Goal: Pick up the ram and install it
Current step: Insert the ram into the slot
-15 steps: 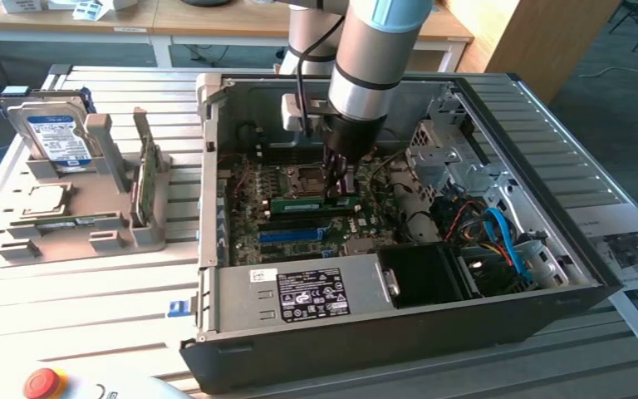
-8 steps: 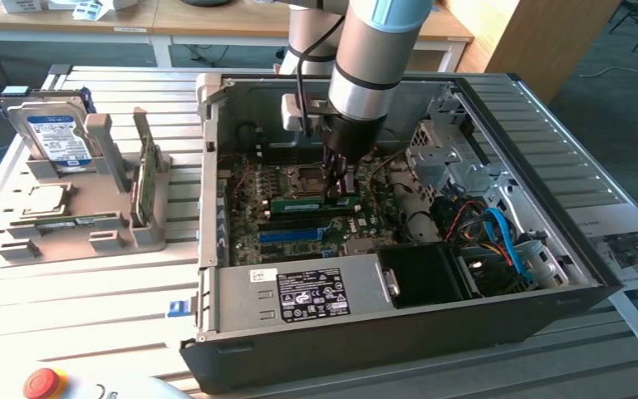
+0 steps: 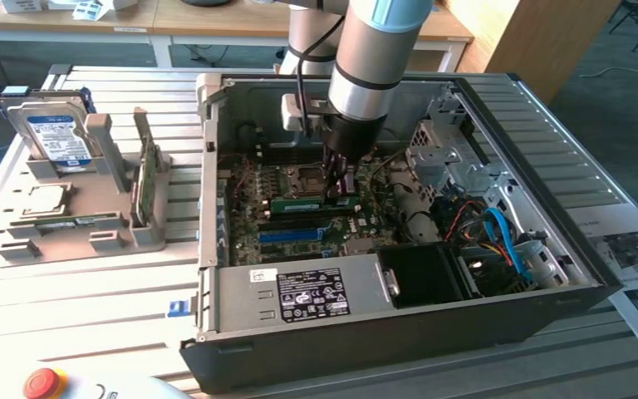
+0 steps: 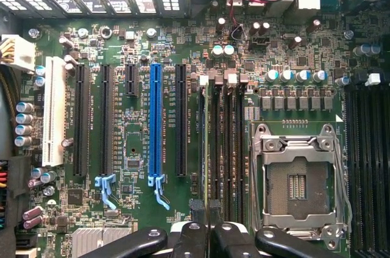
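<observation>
Gripper: gripper [image 3: 342, 181] is clenched on the ram [image 3: 310, 202], its fingers [image 4: 196, 209] pinching the upper long edge near the middle, low inside the case [image 3: 408, 341].
Ram: hangs edge-down just over the memory slots [image 4: 228, 148] and lined up along them; not seen seated.
Handling: a light, stiff, thin board. Likely brittle under twist; the smooth faces may slip, and the chips and contact edge are best left untouched.
Hold: judged best on the bare top edge at mid-length, to hold it level.
Socket: open CPU socket [image 4: 298, 182] sits just beside the slots, at 12 o'clock of the ram in the exterior view. Its exposed contacts are a risk.
Blue slot: blue slot [image 4: 155, 124] lies at 6 o'clock of the ram, apart.
Cables: cables [image 3: 497, 229] lie at 3 o'clock, well apart.
Rack: rack [image 3: 97, 233] with 1 drive [image 3: 56, 137] stands at 9 o'clock, outside the case.
</observation>
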